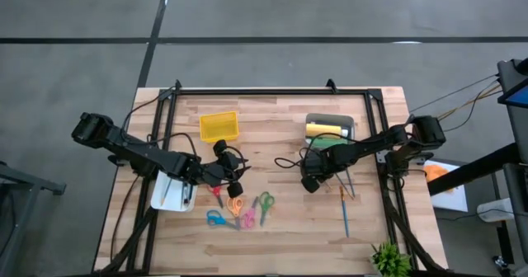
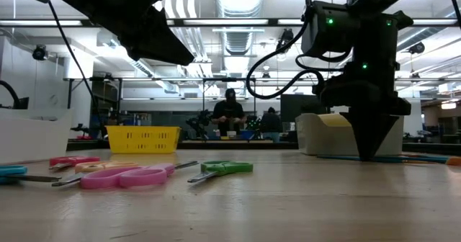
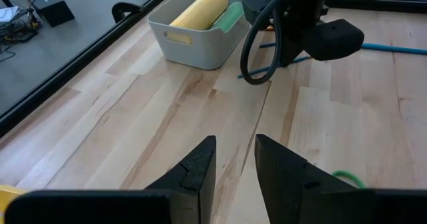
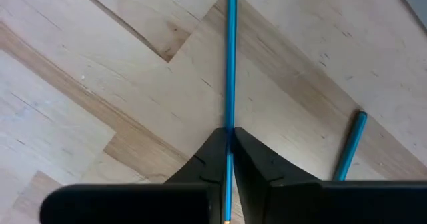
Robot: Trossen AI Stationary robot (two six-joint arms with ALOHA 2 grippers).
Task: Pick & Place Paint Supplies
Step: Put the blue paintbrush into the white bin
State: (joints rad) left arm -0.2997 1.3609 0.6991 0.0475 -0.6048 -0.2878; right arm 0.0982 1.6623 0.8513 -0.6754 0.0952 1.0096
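A grey bin (image 1: 351, 122) at the far right of the table holds a yellow bottle (image 1: 323, 129) (image 3: 200, 7) and a green one (image 1: 330, 143). My right gripper (image 1: 310, 183) (image 4: 229, 134) stands in front of the bin, pointing down, shut on a thin teal stick (image 4: 231, 57). A second teal stick (image 4: 350, 144) lies close by. More brushes (image 1: 345, 211) lie to the right of it on the wood. My left gripper (image 1: 233, 182) (image 3: 235, 161) hovers open near the table's middle, holding nothing and aimed at the right gripper. My right gripper pinches the teal stick part way along its shaft (image 4: 230, 117) between its two fingers (image 4: 207, 157). The fingers come from above, pointing down, and lie across the stick. The stick stays level at table height (image 3: 393, 49); I cannot tell if it is lifted clear.
Several coloured scissors (image 1: 239, 211) (image 2: 122, 176) lie near the front middle. A yellow basket (image 1: 219, 126) (image 2: 142, 137) stands at the far middle, a white tray (image 1: 169, 196) under the left arm, and a small plant (image 1: 389, 260) at the near right corner. People stand far behind the table.
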